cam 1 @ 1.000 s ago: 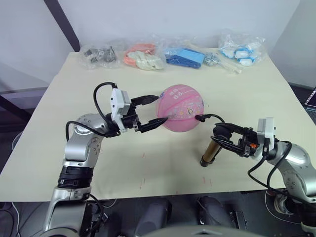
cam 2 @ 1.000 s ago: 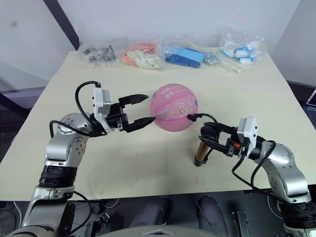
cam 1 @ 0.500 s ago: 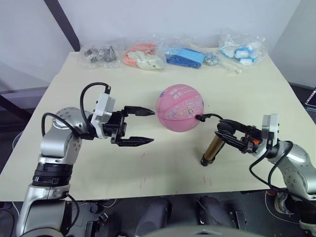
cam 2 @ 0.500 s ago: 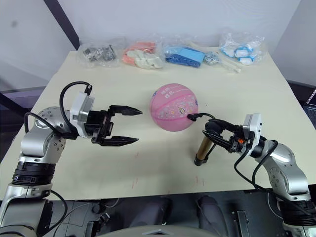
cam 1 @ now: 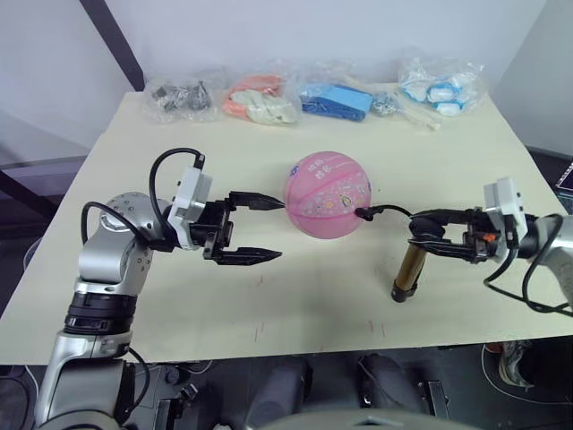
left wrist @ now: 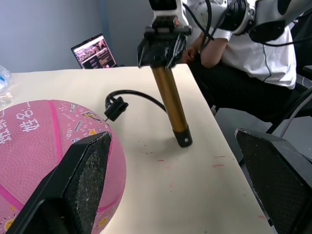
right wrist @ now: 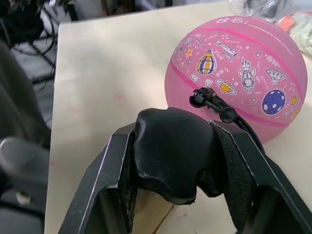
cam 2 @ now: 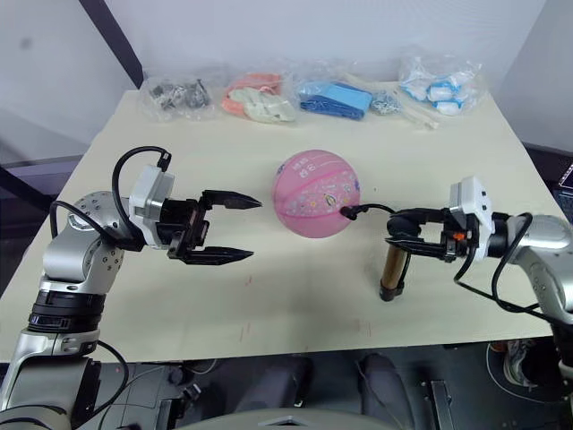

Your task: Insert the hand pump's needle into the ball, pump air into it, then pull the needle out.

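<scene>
One ball (cam 1: 327, 194) mid-desk (cam 1: 295, 296), one hand pump (cam 1: 410, 271) at its 4 o'clock, pinched by the right gripper (cam 1: 430, 242), now farther right; needle (left wrist: 106, 117) seemingly touching; left gripper (cam 1: 260, 228) spread, now farther left.

Cream worktop (cam 1: 269, 296) with a ball, a pump and bags

The pink ball (cam 1: 327, 195) rests near the middle of the worktop. To its right, the bronze hand pump (cam 1: 408, 271) stands tilted, its lower end touching the surface. Along the far edge lie four clear plastic bags (cam 1: 260, 100) in a row.
</scene>
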